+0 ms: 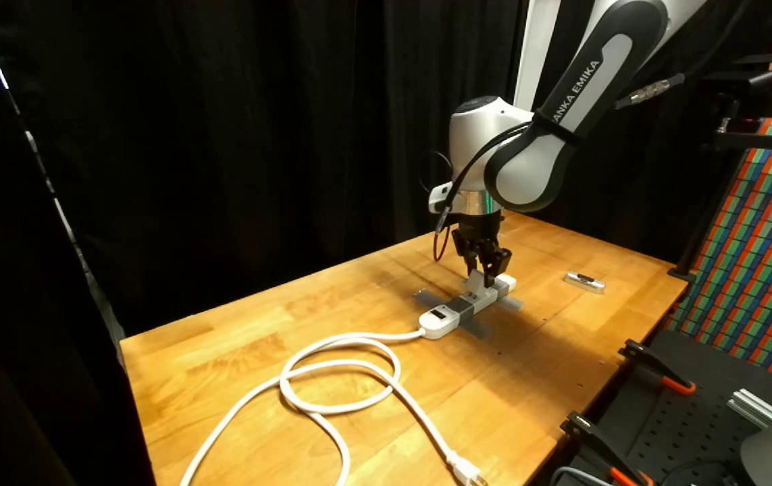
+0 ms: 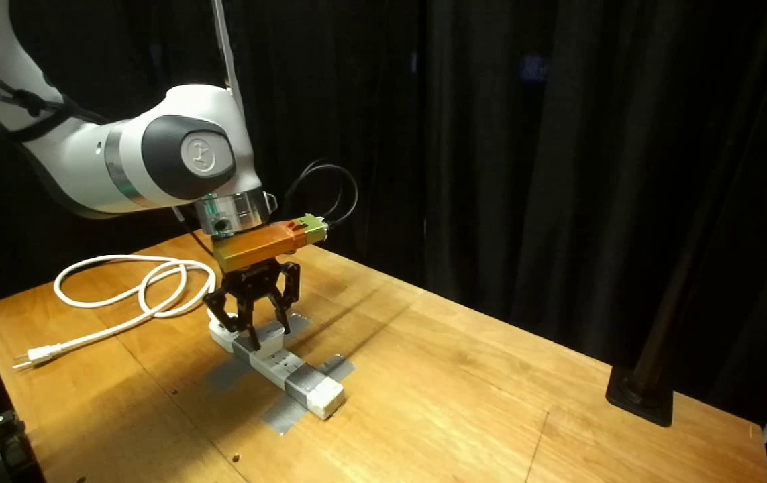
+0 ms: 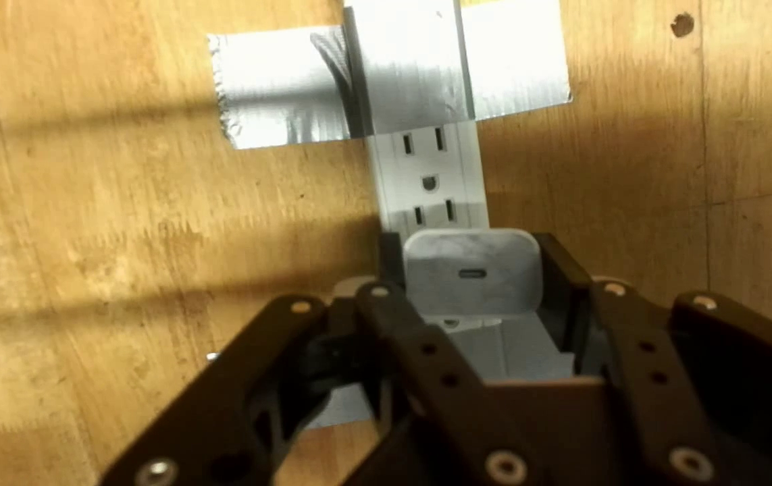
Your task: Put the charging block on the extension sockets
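Note:
The charging block (image 3: 472, 293) is a small white cube-like adapter with a dark slot in its face, in the wrist view. My gripper (image 3: 472, 273) has a finger against each side of it and is shut on it. In both exterior views the block (image 1: 477, 281) (image 2: 271, 337) is between the fingertips, right at the top of the extension sockets. These are a white power strip (image 1: 441, 321) (image 2: 284, 363) taped to the table. In the wrist view the block covers part of the strip (image 3: 456, 165). I cannot tell whether its prongs are in a socket.
Grey tape (image 3: 284, 88) crosses the strip at both ends. A thick white cable (image 1: 348, 407) lies coiled on the table, ending in a plug (image 1: 465, 469). A small light bar with a dark piece (image 1: 585, 281) lies farther off. Clamps (image 1: 656, 366) grip the table edge. A black stand base (image 2: 639, 396) stands on the table.

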You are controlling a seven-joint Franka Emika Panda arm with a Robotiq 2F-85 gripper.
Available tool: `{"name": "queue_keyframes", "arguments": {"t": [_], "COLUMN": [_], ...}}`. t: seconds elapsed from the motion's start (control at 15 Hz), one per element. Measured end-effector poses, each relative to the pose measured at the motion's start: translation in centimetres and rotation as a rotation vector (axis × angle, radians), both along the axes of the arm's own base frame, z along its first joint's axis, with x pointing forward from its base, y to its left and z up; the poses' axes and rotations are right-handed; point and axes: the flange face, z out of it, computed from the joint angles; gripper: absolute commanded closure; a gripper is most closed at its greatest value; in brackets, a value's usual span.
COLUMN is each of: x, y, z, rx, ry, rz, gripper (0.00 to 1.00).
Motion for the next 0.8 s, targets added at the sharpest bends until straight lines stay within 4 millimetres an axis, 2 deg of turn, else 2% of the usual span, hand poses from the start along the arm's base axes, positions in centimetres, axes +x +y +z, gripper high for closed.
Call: {"name": "queue_keyframes", "arguments": {"t": [0.8], "x": [0.69], "y": [-0.21], "z": [-0.43], "rx": [-0.02], "ry": [0.045], "rz": [0.032], "gripper": [0.77]}}
